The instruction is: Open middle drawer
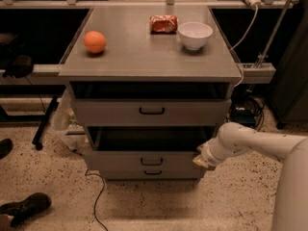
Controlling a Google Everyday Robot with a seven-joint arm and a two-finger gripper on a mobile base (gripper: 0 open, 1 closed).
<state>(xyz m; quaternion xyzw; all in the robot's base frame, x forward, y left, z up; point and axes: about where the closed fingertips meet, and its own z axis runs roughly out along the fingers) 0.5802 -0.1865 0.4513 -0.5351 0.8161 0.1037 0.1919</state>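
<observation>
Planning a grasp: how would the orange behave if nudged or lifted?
Round on the flat cabinet top, the orange would probably roll. Its full, unsagging shape suggests firmness. The gripper sits at the middle drawer's right corner.

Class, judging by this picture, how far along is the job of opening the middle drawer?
Done: the middle drawer stands pulled out, its dark interior showing. In hand: the tool sits at the drawer's right front corner. Left: perhaps pulling it further, then withdrawing.

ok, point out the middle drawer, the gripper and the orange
middle drawer (120, 160): camera view, left part of its gray front.
gripper (204, 160): camera view, its tip at the drawer's right front corner.
orange (95, 41): camera view, centre of the fruit.
</observation>
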